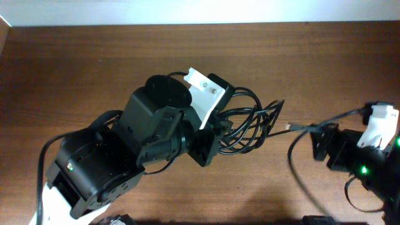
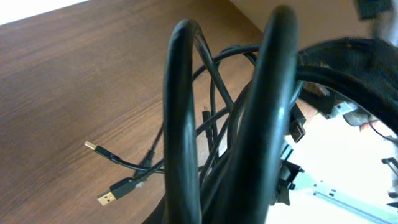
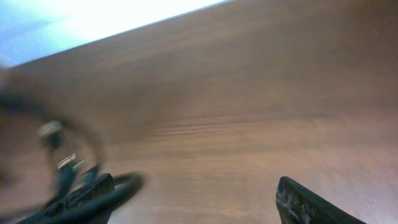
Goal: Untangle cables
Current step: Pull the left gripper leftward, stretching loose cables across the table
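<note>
One hard pull from here could cinch the crossings tighter, or drag the whole bundle along, since nothing pins the far side: the right gripper (image 3: 199,208) stands apart, claw spread and empty. The left gripper (image 1: 217,129) is pressed together, apparently pinching a strand, though loops hide its tips. The cables (image 2: 177,124) hang in the air from it: thin, black, glossy loops crossing one another, two gold plugs (image 2: 106,198) trailing free.
</note>
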